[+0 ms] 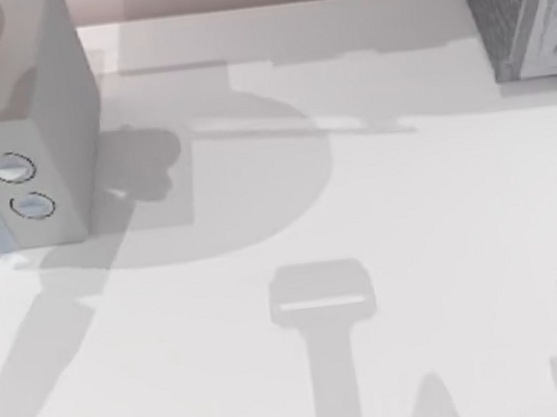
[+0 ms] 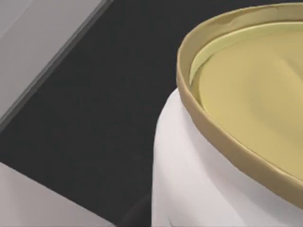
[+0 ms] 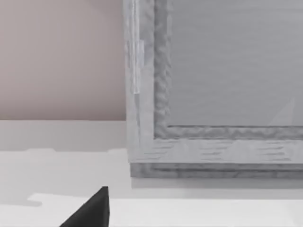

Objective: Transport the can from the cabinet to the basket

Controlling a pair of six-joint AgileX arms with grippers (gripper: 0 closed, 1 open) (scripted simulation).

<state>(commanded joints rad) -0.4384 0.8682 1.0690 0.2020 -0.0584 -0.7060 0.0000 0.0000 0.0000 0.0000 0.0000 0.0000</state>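
Probably at the grab step, early in the job. Very close in the left wrist view: the can [image 2: 227, 142], upright, with a gold top and a white side, over a dark floor [image 2: 94, 118] and next to a pale grey edge [image 2: 42, 52]. Hard to say from this whether inside the cabinet or just by it. Cannot tell whether the left gripper is spread, pressed together or pinching the can, so best not to guess. Seen from above: a white table [image 1: 379, 207], a grey box [image 1: 48, 124] with two dials at the left, and the cabinet [image 1: 528, 9] at the far right corner. Close to the cabinet front [image 3: 213, 71] in the right wrist view: the right gripper [image 3: 90, 213], low over the table and looking idle; cannot tell its state either. Next, if not gripped yet, line up around the white side below the gold rim and squeeze gently, enough to hold but not to dent. Then lift straight up, keeping the can upright and away from the grey edge. After that, carry slowly to the basket, lower in, and let go only once resting on the bottom.
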